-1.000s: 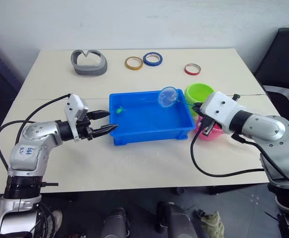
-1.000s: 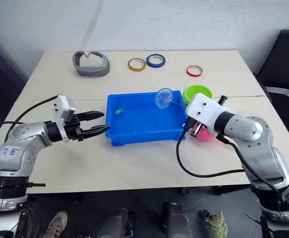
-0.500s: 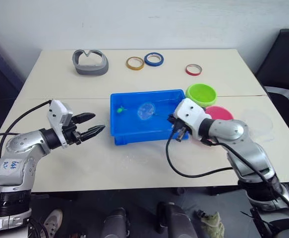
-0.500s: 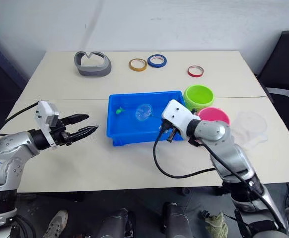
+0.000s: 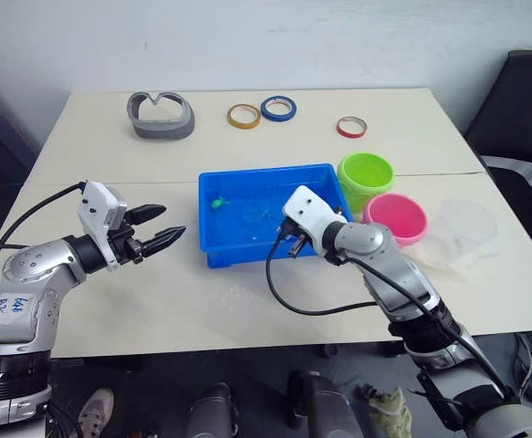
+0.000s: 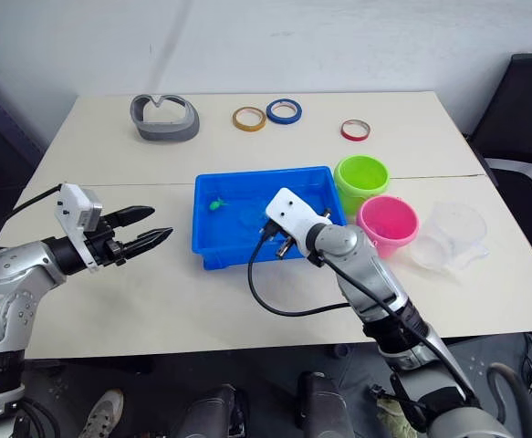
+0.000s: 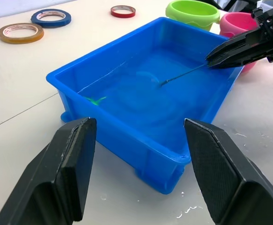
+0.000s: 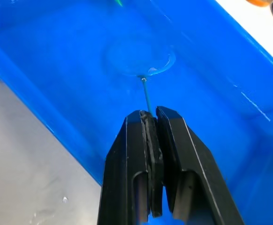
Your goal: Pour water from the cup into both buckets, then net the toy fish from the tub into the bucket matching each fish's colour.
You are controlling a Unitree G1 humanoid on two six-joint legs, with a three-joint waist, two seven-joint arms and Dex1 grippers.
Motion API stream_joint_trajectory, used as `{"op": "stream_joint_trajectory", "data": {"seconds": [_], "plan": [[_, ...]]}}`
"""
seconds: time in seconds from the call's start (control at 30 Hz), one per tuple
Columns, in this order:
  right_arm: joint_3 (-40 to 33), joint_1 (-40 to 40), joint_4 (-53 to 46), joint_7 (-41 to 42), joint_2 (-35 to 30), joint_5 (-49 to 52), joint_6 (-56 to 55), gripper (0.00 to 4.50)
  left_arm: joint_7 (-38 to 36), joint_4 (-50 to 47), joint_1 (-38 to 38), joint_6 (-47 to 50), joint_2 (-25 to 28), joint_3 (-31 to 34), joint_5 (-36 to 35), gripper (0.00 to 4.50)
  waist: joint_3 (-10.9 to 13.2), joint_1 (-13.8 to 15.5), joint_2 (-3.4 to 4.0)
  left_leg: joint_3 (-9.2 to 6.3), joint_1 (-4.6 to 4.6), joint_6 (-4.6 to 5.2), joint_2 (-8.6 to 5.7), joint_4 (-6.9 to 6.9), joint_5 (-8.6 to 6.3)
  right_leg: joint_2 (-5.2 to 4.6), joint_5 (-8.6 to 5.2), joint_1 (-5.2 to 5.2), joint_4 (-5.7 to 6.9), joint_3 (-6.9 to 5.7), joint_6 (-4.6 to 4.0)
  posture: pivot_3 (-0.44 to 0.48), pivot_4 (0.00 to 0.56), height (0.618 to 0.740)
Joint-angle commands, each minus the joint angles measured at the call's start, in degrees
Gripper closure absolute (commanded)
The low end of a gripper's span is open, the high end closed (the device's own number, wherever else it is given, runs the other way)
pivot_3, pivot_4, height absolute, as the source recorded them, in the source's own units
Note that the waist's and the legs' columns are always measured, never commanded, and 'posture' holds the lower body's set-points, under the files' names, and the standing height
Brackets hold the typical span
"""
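The right claw [image 8: 148, 123] was clamped on the net [image 8: 141, 58], its hoop sunk in the tub [image 5: 234, 175] near one green fish [image 5: 219, 203], while the left claw [image 5: 161, 229] hovered agape and empty, so netting looked unfinished

Even, bright overhead light; soft shadows (faint at 6 o'clock of the table [image 5: 247, 301]). Sharp focus, no glare.
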Motion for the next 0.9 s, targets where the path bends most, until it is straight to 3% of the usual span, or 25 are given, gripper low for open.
{"op": "stream_joint_trajectory", "data": {"seconds": [0.03,0.57,0.9], "plan": [[0.2,-1.7,1.0,-1.4,1.7,-0.9,-1.6,4.50,1.6,-1.5,-0.1,-0.9,1.0,2.4,0.3,1.22,0.0,-0.4,0.00,0.00,0.00,0.00,0.00,0.00,0.00,0.00,0.00,0.00,0.00,0.00,0.00,0.000,0.150,0.713],[0.8,-5.9,10.4,-3.1,10.4,-1.2,-6.9,4.50,5.7,-0.8,1.2,-2.7,1.5,3.5,3.0,1.22,0.0,-0.6,0.00,0.01,0.00,-0.05,0.00,-0.21,0.02,0.00,0.00,-0.05,0.10,0.02,0.00,0.000,0.150,0.713],[-4.0,-7.2,9.1,-4.4,14.8,1.6,-6.8,4.50,5.3,-0.3,0.9,-3.3,1.3,3.1,2.8,1.22,0.0,-0.7,0.01,-0.01,-0.01,-0.08,0.00,-0.27,0.03,0.00,0.00,-0.06,0.07,0.06,0.00,0.000,0.150,0.713]]}}
